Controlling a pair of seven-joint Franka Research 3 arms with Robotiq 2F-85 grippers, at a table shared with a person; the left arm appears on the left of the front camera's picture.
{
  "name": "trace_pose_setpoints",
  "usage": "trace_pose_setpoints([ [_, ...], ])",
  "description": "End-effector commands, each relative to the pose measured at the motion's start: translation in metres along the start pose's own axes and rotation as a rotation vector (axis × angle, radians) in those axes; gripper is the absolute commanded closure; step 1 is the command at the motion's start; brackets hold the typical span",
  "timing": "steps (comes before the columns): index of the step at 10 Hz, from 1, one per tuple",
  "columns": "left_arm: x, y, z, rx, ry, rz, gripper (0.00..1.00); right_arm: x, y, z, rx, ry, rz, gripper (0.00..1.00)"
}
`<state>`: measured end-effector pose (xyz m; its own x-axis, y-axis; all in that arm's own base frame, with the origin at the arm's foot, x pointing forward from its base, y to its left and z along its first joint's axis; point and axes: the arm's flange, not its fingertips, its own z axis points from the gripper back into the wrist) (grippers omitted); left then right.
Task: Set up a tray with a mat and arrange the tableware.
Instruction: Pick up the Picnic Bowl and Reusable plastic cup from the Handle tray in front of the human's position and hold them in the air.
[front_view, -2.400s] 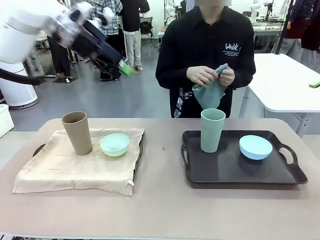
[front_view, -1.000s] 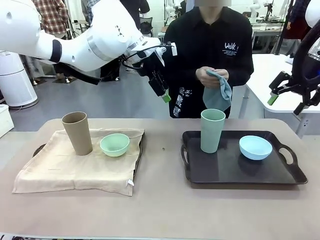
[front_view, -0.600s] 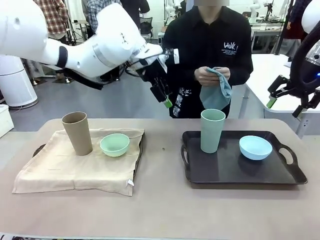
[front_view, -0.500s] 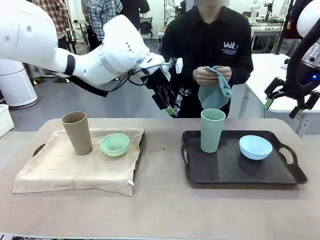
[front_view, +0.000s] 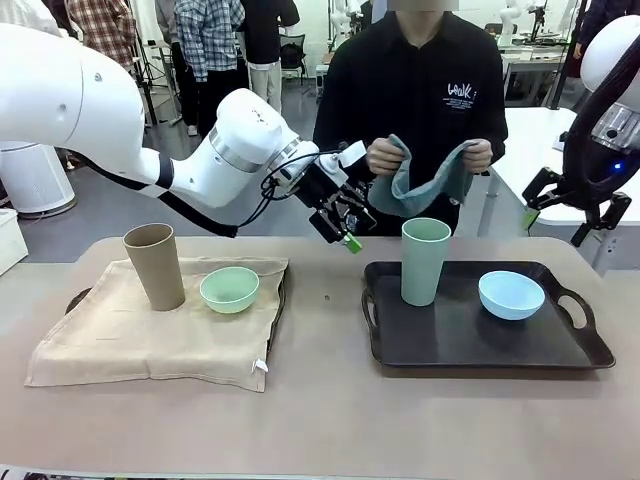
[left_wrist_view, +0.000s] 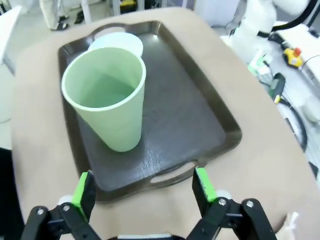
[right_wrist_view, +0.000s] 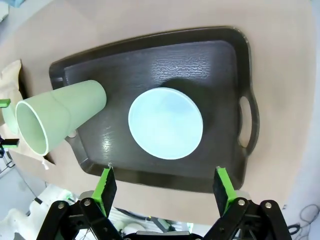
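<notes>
A dark tray (front_view: 470, 345) on the right holds a pale green cup (front_view: 425, 260) and a light blue bowl (front_view: 511, 294). On the left, a tan cup (front_view: 155, 265) and a mint bowl (front_view: 229, 288) stand on a beige mat (front_view: 150, 335) laid over another tray. My left gripper (front_view: 345, 232) hangs open above the table, just left of the green cup. In its wrist view the left gripper (left_wrist_view: 144, 187) faces that cup (left_wrist_view: 107, 95) and the tray (left_wrist_view: 185, 120). My right gripper (front_view: 555, 222) is open, high at the right. Seen from the right wrist, the gripper (right_wrist_view: 165, 187) faces the blue bowl (right_wrist_view: 165, 122).
Across the table a person holds a blue-grey cloth (front_view: 425, 178) spread between both hands, above the green cup. A strip of bare table (front_view: 325, 330) lies between the two trays. A white table (front_view: 570, 160) stands behind at the right.
My left arm swung in from the upper left and came down toward the green cup. The right arm entered at the right and lowered. The person spread the cloth open.
</notes>
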<state>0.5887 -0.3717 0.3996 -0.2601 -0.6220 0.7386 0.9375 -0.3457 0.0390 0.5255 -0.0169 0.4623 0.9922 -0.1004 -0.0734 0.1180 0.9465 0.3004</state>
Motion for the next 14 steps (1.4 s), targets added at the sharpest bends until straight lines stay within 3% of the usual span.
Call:
trace_pose_setpoints([
  [1, 0.011, -0.005, 0.011, 0.052, 0.092, -0.011, 0.00, 0.000, -0.001, -0.002, 0.000, 0.005, -0.001, 0.00],
  [2, 0.000, 0.000, 0.000, 0.000, 0.000, 0.000, 0.00, 0.009, -0.003, -0.013, -0.106, -0.035, -0.030, 0.00],
  [4, -0.013, -0.003, -0.014, 0.138, -0.090, 0.077, 0.00, 0.010, -0.004, -0.035, -0.190, -0.060, -0.034, 0.00],
  [6, -0.032, 0.004, -0.019, 0.166, -0.141, 0.107, 0.00, 0.009, 0.000, -0.052, -0.213, -0.055, -0.008, 0.00],
  [10, -0.044, 0.016, -0.042, 0.185, -0.145, 0.150, 0.00, 0.003, 0.015, -0.081, -0.222, -0.007, 0.069, 0.00],
  [14, -0.041, 0.030, -0.052, 0.168, -0.177, 0.155, 0.00, -0.008, 0.005, -0.097, -0.263, -0.008, 0.072, 0.00],
])
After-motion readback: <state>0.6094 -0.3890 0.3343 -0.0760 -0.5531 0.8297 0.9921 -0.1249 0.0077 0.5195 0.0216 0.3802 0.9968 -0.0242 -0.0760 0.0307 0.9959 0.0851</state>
